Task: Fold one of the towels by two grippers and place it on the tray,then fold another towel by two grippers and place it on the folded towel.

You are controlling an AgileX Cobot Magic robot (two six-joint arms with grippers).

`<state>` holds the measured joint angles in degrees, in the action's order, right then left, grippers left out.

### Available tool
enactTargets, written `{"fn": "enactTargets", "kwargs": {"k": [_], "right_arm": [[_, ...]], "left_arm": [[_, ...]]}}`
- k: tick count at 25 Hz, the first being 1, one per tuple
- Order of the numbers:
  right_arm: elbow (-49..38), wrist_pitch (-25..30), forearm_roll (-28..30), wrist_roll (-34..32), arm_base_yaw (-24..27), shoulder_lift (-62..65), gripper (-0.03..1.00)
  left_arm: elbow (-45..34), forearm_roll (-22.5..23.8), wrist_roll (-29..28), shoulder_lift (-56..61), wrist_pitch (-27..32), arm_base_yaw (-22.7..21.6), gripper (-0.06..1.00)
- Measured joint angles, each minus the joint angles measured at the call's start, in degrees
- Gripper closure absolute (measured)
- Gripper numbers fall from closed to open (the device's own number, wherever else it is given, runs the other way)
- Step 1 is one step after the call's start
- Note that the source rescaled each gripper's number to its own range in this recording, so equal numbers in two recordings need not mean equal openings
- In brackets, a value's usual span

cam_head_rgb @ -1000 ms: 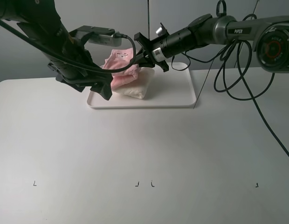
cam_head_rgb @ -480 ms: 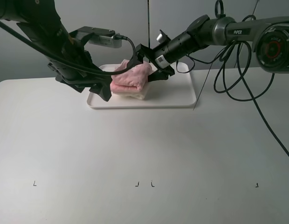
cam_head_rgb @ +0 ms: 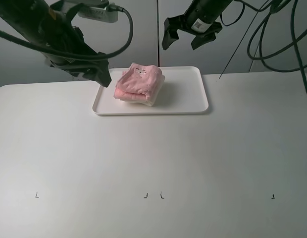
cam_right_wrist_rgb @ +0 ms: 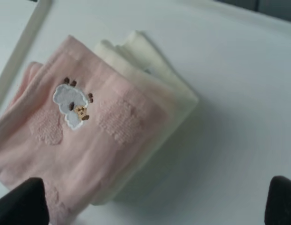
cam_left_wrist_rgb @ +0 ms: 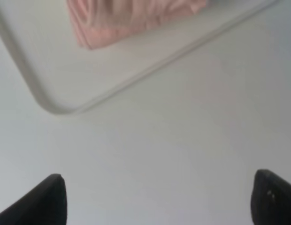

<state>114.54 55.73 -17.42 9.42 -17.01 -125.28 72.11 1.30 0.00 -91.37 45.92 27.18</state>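
Pink towel [cam_right_wrist_rgb: 84,140], sheep patch on top, lies folded over cream towel [cam_right_wrist_rgb: 155,89]; both tools gape empty.

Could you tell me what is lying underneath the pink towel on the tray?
Under the pink towel lies the folded cream towel, its edges showing along one side. The pink towel covers most of it. Both rest on the white tray.
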Motion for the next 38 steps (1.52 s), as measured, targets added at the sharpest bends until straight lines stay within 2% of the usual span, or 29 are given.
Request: {"fn": "enactTargets", "kwargs": {"k": [4, 9, 12, 19, 27, 31, 38], "right_arm": [[-12.6, -3.0, 2.1, -0.3, 0.0, 9.3, 0.03], [-36.5, -10.3, 5.4, 0.0, 0.0, 26.2, 0.04], [-48.0, -10.6, 6.2, 0.0, 0.0, 36.7, 0.02], [-67.7, -9.8, 7.0, -1.3, 0.0, 59.5, -0.03], [-79.0, -6.7, 7.8, -2.5, 0.0, 83.6, -0.03], [-81.4, -5.2, 7.8, -2.5, 0.0, 94.3, -0.03], [-83.0, 1.2, 8.4, -2.7, 0.0, 108.0, -0.03]], "left_arm": [[-6.4, 0.8, 0.0, 8.0, 0.0, -5.3, -0.06], [-15.3, 1.2, 0.0, 22.6, 0.4, -14.4, -0.06], [-19.4, 1.4, 0.0, 30.4, 1.8, -18.6, -0.06], [-27.3, 1.4, -1.2, 44.1, 5.2, -20.1, -0.06], [-30.8, 1.4, -2.9, 54.7, 11.6, -20.2, -0.06], [-30.8, 1.4, -3.5, 58.7, 15.1, -20.2, -0.06], [-33.2, 1.4, -4.3, 68.3, 16.4, -20.2, -0.06]]}}
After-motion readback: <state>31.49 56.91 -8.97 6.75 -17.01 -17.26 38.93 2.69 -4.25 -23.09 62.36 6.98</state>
